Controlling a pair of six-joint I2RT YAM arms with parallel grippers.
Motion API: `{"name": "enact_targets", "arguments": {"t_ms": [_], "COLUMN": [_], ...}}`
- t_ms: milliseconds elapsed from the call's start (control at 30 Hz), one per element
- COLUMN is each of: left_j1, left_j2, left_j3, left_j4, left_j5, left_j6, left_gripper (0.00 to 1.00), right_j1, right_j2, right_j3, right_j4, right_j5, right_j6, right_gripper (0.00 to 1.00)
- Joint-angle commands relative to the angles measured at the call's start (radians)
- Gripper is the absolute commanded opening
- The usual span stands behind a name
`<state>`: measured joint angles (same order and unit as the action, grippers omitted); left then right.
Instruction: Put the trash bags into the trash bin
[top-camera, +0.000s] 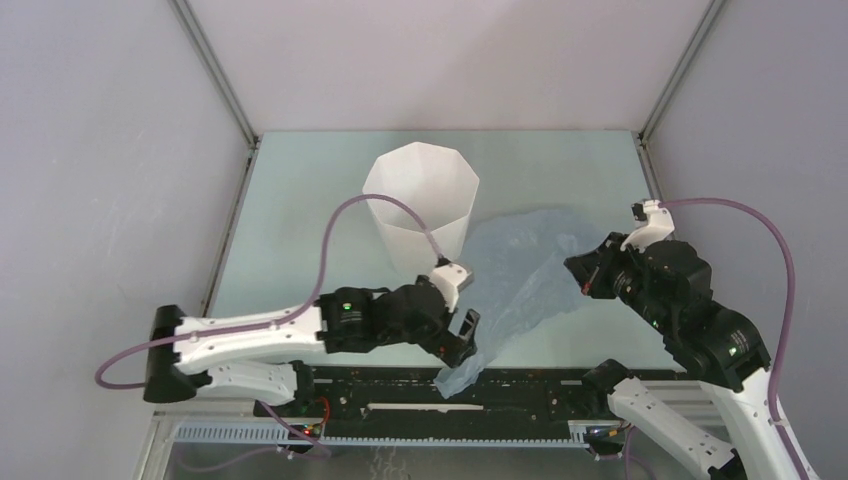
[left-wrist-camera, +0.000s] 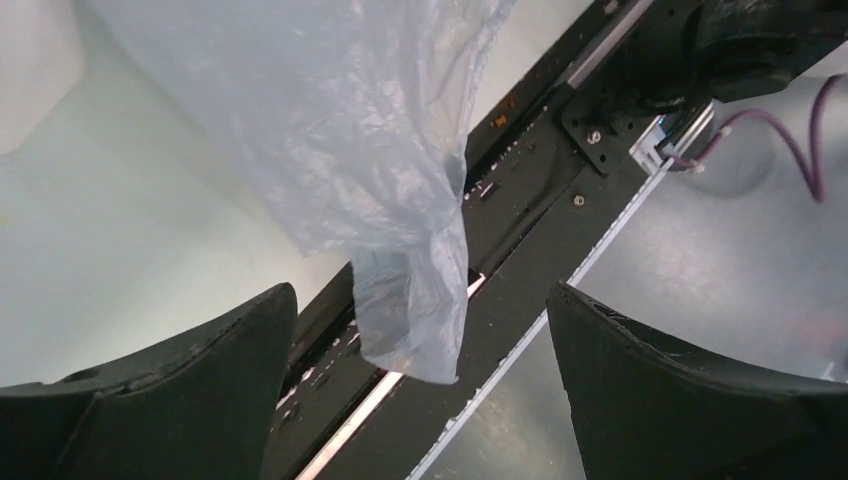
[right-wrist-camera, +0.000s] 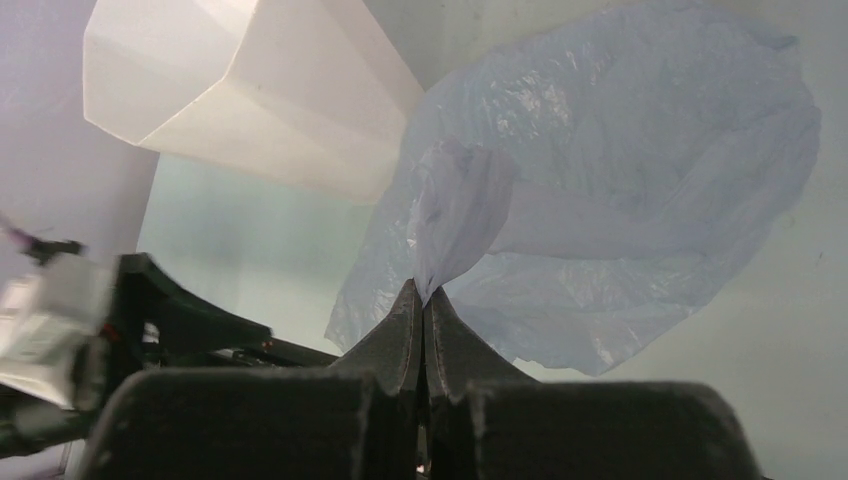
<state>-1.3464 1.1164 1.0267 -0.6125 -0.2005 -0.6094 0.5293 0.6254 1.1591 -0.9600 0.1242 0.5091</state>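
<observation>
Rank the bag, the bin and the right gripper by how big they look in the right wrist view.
1. bag: spreads over most of the frame.
2. right gripper: fills the bottom edge, but only because it sits right at the lens.
3. bin: upper left, cropped by the frame.

The tall white faceted plastic bin (top-camera: 420, 200) stands midway across the pale table (top-camera: 300, 230), toward the back. The thin pale-blue plastic film bag (top-camera: 525, 265) lies right of it, just beside its base (near corner hangs over the black rail (top-camera: 380, 385) at the front edge, between the left gripper (top-camera: 468, 348) and its spread fingers). The right gripper (top-camera: 583, 277) pinches the bag's right edge.
</observation>
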Motion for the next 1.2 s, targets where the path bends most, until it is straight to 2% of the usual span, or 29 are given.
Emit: {"name": "enact_targets", "arguments": {"t_ms": [0, 133, 433, 467, 600, 667, 733, 767, 967, 1167], "left_j1": [-0.008, -0.007, -0.009, -0.011, -0.014, -0.014, -0.014, -0.014, -0.017, -0.016], "left_j2": [0.104, 0.165, 0.382, 0.397, 0.424, 0.405, 0.378, 0.364, 0.317, 0.413], "left_j3": [-0.031, -0.097, -0.008, 0.006, 0.101, 0.162, 0.232, 0.271, 0.573, 1.031], "left_j4": [0.167, 0.271, 0.241, 0.231, 0.11, 0.044, -0.01, -0.033, -0.142, -0.258], "left_j5": [0.081, 0.013, -0.029, -0.044, -0.142, -0.172, -0.185, -0.188, -0.198, -0.237], "left_j6": [0.048, 0.011, -0.05, -0.051, -0.025, 0.002, 0.033, 0.053, 0.211, 0.401], "left_gripper": [1.0, 1.0, 0.98, 0.92, 0.52, 0.35, 0.14, 0.09, 0.0, 0.0], "right_j1": [-0.01, -0.017, -0.037, -0.04, -0.041, -0.041, -0.042, -0.042, -0.041, -0.04], "right_j2": [0.007, 0.021, -0.006, -0.021, -0.061, -0.085, -0.109, -0.123, -0.199, -0.199], "right_j3": [0.001, 0.001, 0.002, 0.001, 0.002, 0.006, 0.014, 0.021, 0.109, 0.254], "right_j4": [0.023, 0.005, -0.009, -0.008, -0.018, -0.034, -0.055, -0.065, -0.119, -0.073], "right_j5": [-0.019, -0.031, -0.048, -0.045, -0.025, -0.008, 0.016, 0.029, 0.11, 0.074], "right_j6": [0.01, -0.012, -0.016, -0.013, -0.005, -0.003, -0.004, -0.008, -0.041, -0.115], "right_gripper": [0.0, 0.0, 0.0, 0.0, 0.0, 0.0, 0.0, 0.0, 0.0, 0.0]}}
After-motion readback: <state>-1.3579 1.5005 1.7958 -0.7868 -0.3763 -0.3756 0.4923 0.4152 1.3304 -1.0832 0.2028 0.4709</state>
